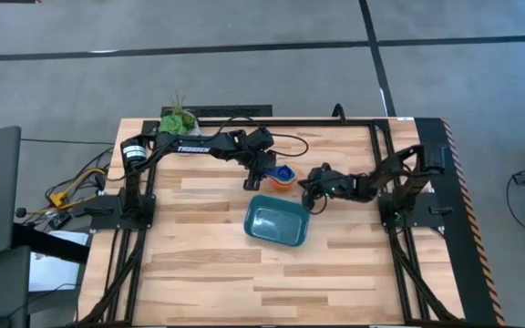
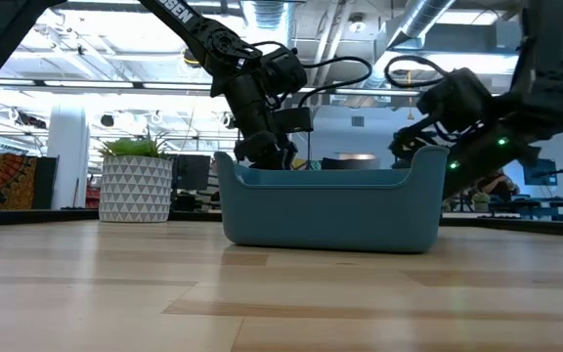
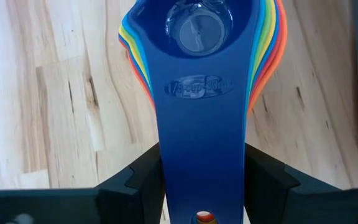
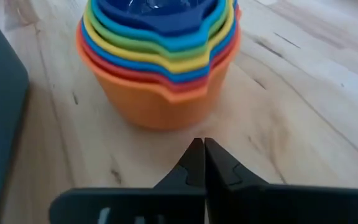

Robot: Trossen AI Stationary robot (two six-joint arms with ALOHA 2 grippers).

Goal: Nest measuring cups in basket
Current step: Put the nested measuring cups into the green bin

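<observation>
While nested into one stack, the measuring cups sit on the worktop, not in the basket; the stack stands just beyond the basket's far rim, close beside it. Orange is the outermost cup, then red, a blue one, yellow, green, light blue, and dark blue innermost; seven coloured rims can be counted in the right wrist view. Flat handles are stacked together, the dark blue one on top with an oval embossed mark.

Left pincer reaches in from the far left side of the worktop, fingers spread either side of the stacked handles, which run between them; whether the pads actually touch the handles is hard to tell. Right pincer comes in from the right, held low, tips pressed together and pinching nothing, just short of the orange cup's side.

One teal basket, shallow, rounded corners, nothing inside it. One white patterned pot with a plant at the far left corner.
</observation>
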